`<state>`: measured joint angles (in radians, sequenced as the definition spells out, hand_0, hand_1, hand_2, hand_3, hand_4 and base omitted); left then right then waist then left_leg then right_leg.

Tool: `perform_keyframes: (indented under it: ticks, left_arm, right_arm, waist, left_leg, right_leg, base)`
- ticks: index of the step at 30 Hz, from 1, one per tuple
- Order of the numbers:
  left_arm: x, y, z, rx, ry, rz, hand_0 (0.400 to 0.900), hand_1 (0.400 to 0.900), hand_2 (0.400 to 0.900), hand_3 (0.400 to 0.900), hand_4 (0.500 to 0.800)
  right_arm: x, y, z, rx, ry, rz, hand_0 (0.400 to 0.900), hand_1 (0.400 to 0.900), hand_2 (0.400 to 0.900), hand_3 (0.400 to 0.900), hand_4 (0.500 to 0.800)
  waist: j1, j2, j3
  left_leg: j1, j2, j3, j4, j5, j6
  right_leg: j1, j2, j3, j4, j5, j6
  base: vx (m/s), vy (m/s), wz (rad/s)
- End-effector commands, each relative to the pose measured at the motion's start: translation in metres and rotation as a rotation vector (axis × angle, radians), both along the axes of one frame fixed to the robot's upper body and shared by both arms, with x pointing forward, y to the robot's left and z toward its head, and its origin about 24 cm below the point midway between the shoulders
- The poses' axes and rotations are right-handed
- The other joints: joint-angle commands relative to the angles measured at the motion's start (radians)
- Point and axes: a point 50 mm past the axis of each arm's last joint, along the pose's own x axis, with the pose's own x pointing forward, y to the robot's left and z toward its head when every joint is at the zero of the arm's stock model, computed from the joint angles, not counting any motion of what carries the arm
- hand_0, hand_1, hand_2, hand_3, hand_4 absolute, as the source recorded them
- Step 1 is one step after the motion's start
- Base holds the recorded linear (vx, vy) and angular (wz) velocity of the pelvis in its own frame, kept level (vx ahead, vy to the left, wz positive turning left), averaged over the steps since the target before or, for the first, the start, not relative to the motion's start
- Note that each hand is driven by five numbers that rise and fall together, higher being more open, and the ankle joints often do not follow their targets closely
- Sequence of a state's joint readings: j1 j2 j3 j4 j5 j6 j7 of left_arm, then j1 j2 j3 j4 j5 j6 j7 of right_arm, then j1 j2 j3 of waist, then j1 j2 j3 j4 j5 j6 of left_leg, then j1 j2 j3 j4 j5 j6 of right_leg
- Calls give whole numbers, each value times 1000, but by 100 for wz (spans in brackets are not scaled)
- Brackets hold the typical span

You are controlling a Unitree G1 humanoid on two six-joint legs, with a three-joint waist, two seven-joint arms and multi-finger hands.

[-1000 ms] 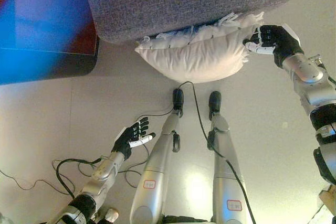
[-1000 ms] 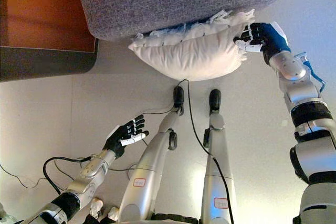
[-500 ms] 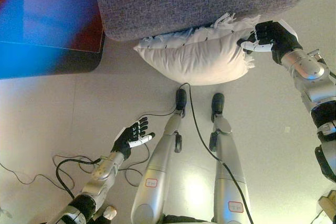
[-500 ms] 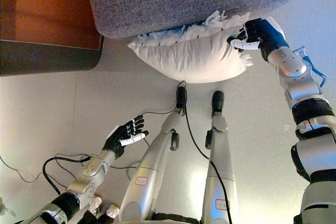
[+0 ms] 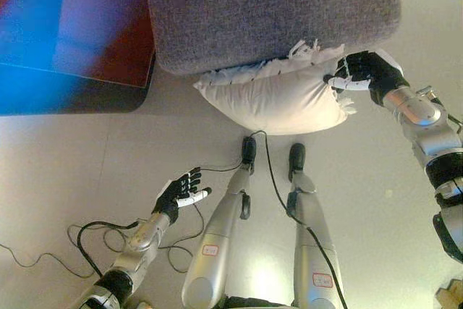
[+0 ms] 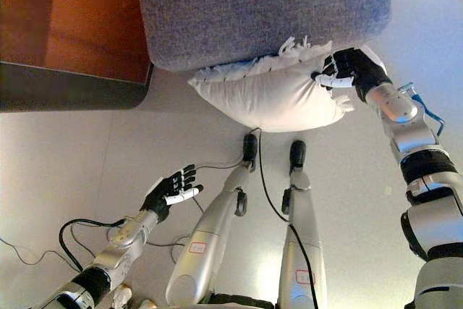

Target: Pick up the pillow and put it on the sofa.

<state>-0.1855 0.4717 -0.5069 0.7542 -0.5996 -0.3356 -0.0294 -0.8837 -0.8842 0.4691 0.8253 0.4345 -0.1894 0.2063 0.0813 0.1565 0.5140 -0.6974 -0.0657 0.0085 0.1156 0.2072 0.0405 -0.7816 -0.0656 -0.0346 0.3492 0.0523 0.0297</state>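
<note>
The right arm reaches forward and its right hand point(image 6: 347, 69) has fingers curled into the fringed right corner of the single cream pillow point(image 5: 275, 95), gripping it. The pillow hangs against the front edge of the one grey fabric sofa point(image 5: 275, 12), its top touching the seat. The left hand point(image 5: 179, 195) hovers well above the floor point(image 5: 72, 171), fingers spread and empty.

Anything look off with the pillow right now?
Yes: the pillow is not on the sofa seat; it hangs against the front edge, pinched at one corner by the right hand. Left hand idle, open.
</note>
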Motion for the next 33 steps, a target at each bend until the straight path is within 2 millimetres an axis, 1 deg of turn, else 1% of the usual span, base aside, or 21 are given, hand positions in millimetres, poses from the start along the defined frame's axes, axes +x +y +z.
perform_keyframes:
  ticks: [1,2,6,9,11,16,18,19,20,22,23,25,28,29,30,33]
  left_arm:
    - [-40,18,-31,91,174,46,900,900,900,900,800]
    - [-41,19,-33,97,183,46,900,900,900,900,800]
    - [-51,27,-46,150,282,55,900,900,900,900,800]
    - [-56,32,-52,185,331,68,900,900,900,900,800]
    - [-59,34,-55,207,362,70,900,900,900,900,800]
    - [-76,42,-67,253,474,59,900,900,900,900,800]
    - [-90,45,-74,279,547,46,900,900,900,900,800]
    - [-96,46,-77,289,578,40,900,900,900,900,800]
    - [-108,48,-82,310,634,35,900,900,900,900,800]
    - [-118,50,-86,324,683,28,900,900,900,900,800]
    - [-128,51,-90,335,736,29,900,900,900,900,800]
    - [-138,52,-94,344,775,31,900,900,900,900,800]
    - [-153,52,-99,348,827,43,900,900,900,900,800]
    - [-155,51,-99,347,831,44,900,900,900,900,800]
    - [-161,51,-101,350,852,40,900,900,900,900,800]
    - [-172,50,-103,356,887,31,900,900,900,900,800]
  right_arm:
    - [-14,12,68,-6,-311,152,400,400,400,400,500]
    - [-14,13,66,-2,-307,153,400,400,400,400,500]
    - [-16,14,48,21,-261,181,400,400,400,400,500]
    - [-19,15,32,29,-232,201,400,400,400,400,500]
    - [-20,16,26,29,-217,209,400,400,400,400,500]
    - [-27,16,4,32,-157,219,400,400,400,400,500]
    - [-32,15,-9,23,-122,225,400,400,400,400,500]
    - [-34,15,-12,20,-107,232,400,400,400,400,500]
    - [-37,15,-17,18,-82,242,400,400,400,400,500]
    - [-40,14,-20,16,-62,248,400,400,400,400,500]
    - [-43,14,-26,24,-35,258,400,400,400,400,500]
    - [-46,16,-33,12,-10,269,400,400,400,400,500]
    - [-51,17,-43,-1,39,278,400,400,400,400,500]
    - [-52,17,-43,0,41,279,400,400,400,400,500]
    - [-54,18,-45,12,56,290,400,400,400,400,500]
    - [-56,19,-45,14,76,310,400,400,400,400,500]
  waist:
    - [-27,-24,6]
    - [-28,-27,6]
    - [-36,-56,6]
    - [-40,-75,6]
    - [-42,-86,2]
    - [-45,-119,-71]
    - [-46,-138,-105]
    - [-46,-145,-122]
    - [-46,-160,-150]
    - [-47,-173,-179]
    - [-47,-188,-207]
    - [-47,-201,-240]
    - [-46,-222,-300]
    - [-45,-223,-305]
    - [-44,-230,-330]
    - [-43,-237,-370]
  left_leg:
    - [87,-25,-13,43,-113,-19]
    - [95,-25,-12,41,-114,-19]
    - [189,-17,-15,21,-123,-20]
    - [268,-9,-11,3,-132,-21]
    - [314,-6,-6,-10,-136,-23]
    - [398,0,1,-45,-153,-22]
    - [442,2,0,-56,-164,-23]
    - [461,4,0,-64,-168,-24]
    - [495,6,-3,-76,-174,-26]
    - [518,8,-4,-85,-177,-28]
    - [557,10,-6,-98,-184,-30]
    - [581,11,-8,-110,-185,-31]
    - [636,13,-17,-137,-189,-32]
    - [643,14,-18,-141,-190,-32]
    - [660,13,-23,-152,-190,-31]
    - [688,12,-25,-172,-189,-31]
  right_leg:
    - [130,15,-97,-83,-11,9]
    - [138,15,-98,-86,-11,9]
    - [231,11,-104,-109,-10,10]
    - [307,3,-111,-128,-11,14]
    - [355,-2,-116,-142,-10,18]
    - [442,-10,-123,-179,-14,24]
    - [491,-15,-127,-196,-18,27]
    - [513,-15,-130,-207,-20,27]
    - [553,-13,-130,-226,-21,28]
    - [583,-11,-132,-245,-19,28]
    - [628,-5,-129,-263,-24,27]
    - [657,0,-127,-282,-21,28]
    - [710,9,-123,-308,-19,28]
    - [716,10,-123,-311,-19,28]
    - [732,14,-120,-322,-17,29]
    - [760,21,-115,-341,-14,28]
  base:
    - [-13,-43,0]
    - [-18,-51,-2]
    - [-7,-20,-1]
    - [0,0,0]
    - [13,0,2]
    - [66,1,7]
    - [130,-9,6]
    - [186,-14,5]
    - [167,-16,5]
    - [192,-32,7]
    - [217,-41,7]
    - [195,-29,7]
    - [194,-17,7]
    - [204,-21,8]
    - [123,-15,4]
    - [142,-5,3]
